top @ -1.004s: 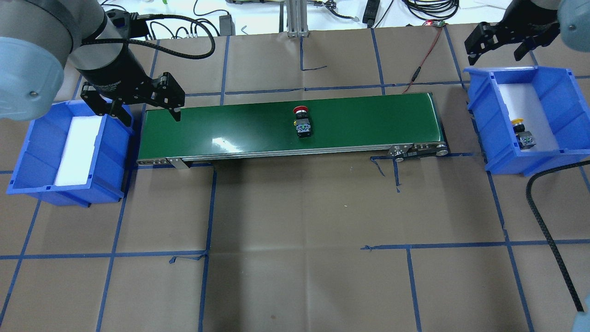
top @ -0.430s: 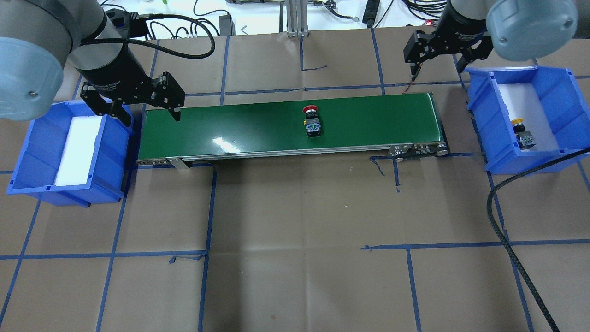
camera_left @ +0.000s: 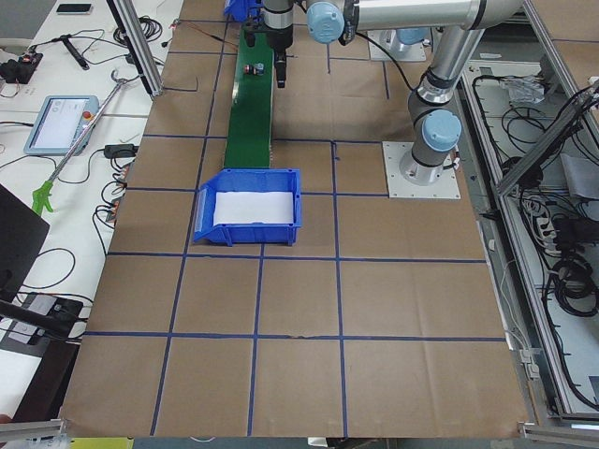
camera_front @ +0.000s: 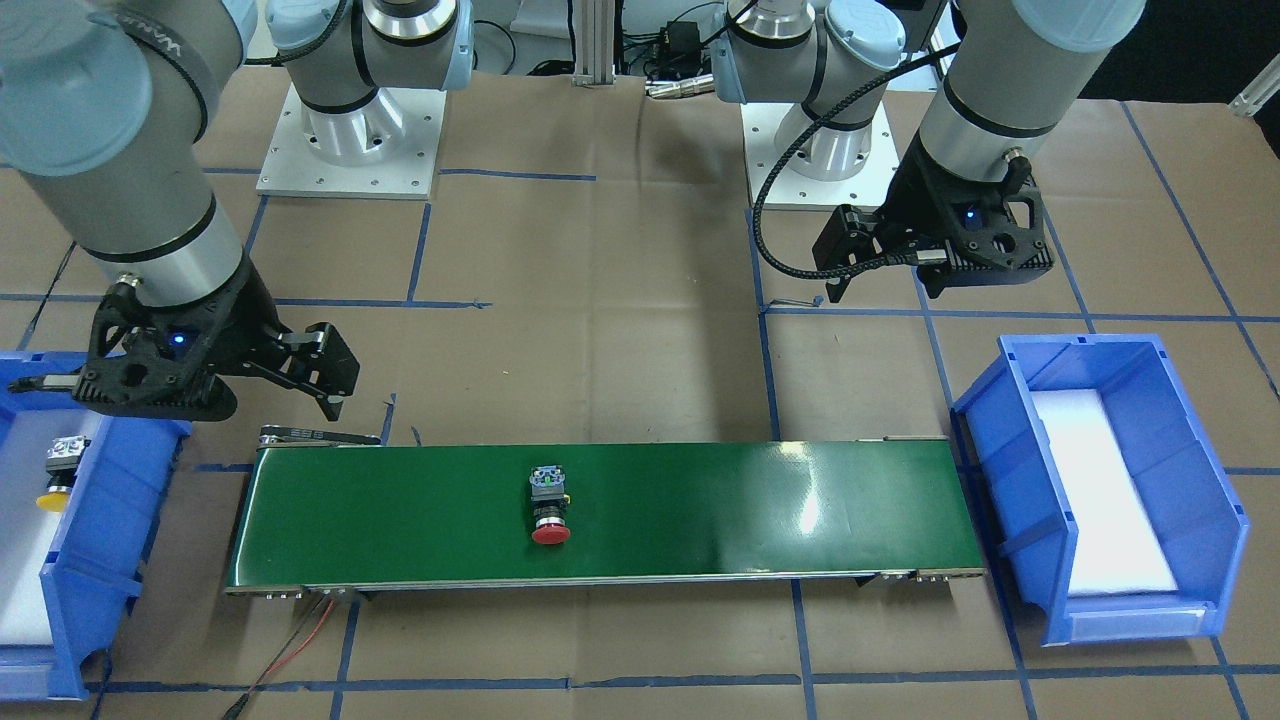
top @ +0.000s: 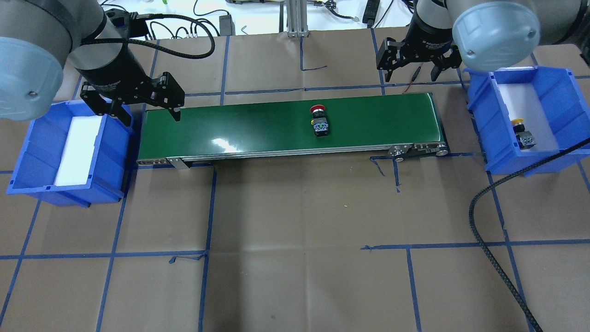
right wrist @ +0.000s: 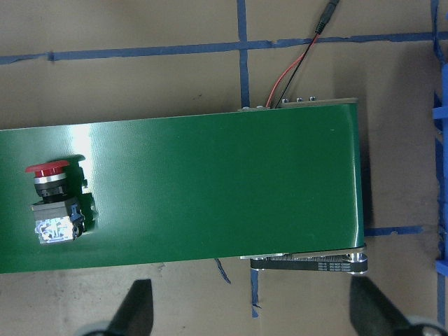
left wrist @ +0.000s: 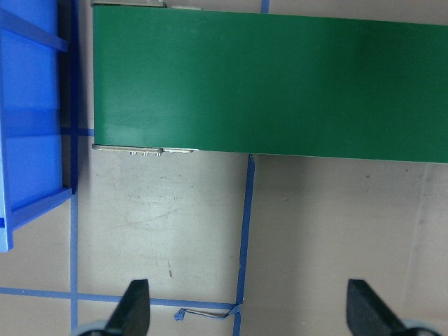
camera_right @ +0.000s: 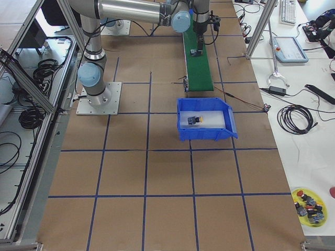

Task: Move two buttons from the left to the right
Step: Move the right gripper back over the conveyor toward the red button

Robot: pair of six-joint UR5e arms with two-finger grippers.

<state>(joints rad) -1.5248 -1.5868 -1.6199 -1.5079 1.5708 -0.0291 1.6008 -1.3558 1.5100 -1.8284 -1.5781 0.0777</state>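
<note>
Two fingers of the right gripper (top: 411, 73) stand wide apart and hold nothing. In the right wrist view both fingertips (right wrist: 136, 308) frame the right end of the conveyor belt (top: 258, 124). In the overhead view this gripper hovers just past the belt's far edge. The red button (top: 319, 121) lies on its side on the belt, at 8 o'clock from the gripper and well apart from it, with its cap toward 12 o'clock.

The left gripper (top: 150, 117) is also spread wide and holds nothing. It hangs over the belt's left end, beside the left bin (top: 32, 152).

The yellow button (top: 522, 133) rests on the white liner inside the right bin (top: 479, 115), at 3 o'clock from the belt.

Step in hand, as judged: one button is delivered and the second is in transit on the belt.

Next move, as judged:
1. Bring the right gripper over the red button.
2. Lower it with the fingers either side of the black barrel.
3. Close the fingers.
4. Lift and carry the button toward 3 o'clock, into the right bin.
</note>
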